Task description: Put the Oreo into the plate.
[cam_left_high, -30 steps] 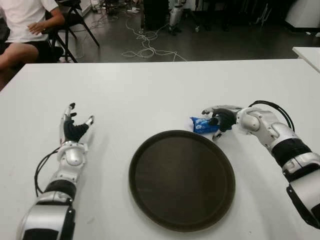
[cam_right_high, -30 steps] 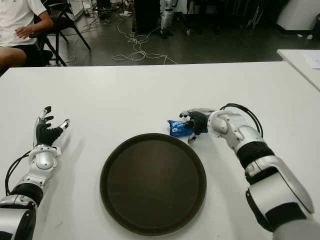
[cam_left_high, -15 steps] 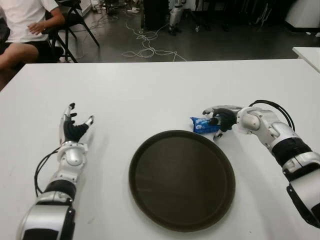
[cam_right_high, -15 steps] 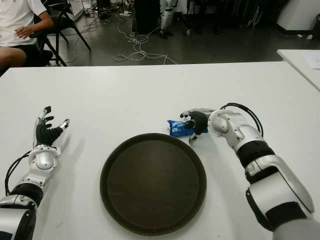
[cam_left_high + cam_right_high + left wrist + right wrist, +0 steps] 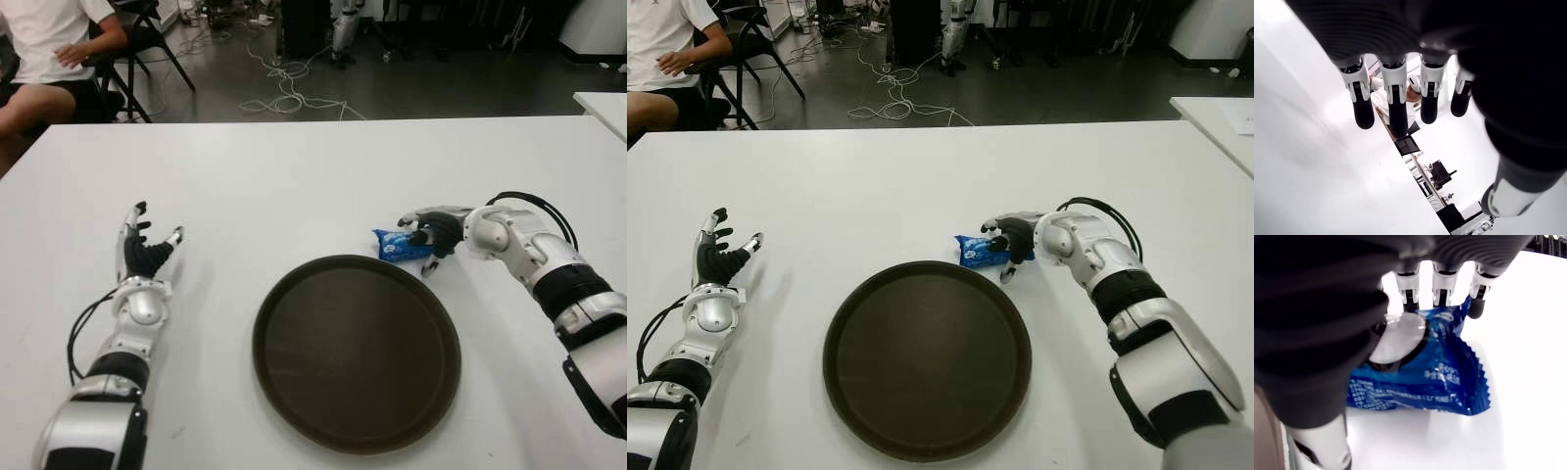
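Right wrist view, closest in, shows the right hand (image 5: 1415, 284) draped over the blue Oreo packet (image 5: 1420, 367), three fingertips (image 5: 1444, 289) at its far edge and the thumb low at its near side; whether they truly pinch it I cannot tell, and the crinkly wrapper could slide out or get pushed along if they close on film alone. In the left eye view the packet lies at centre right, just beyond the upper right rim of the dark round plate (image 5: 284, 392), still outside it; a low carry might catch that rim. At lower left the left hand (image 5: 144, 255) shows with fingers spread, empty. The white table (image 5: 294, 176) fills most of the frame; upper left, a seated person (image 5: 49, 59), cables (image 5: 284, 93) on a dark floor.
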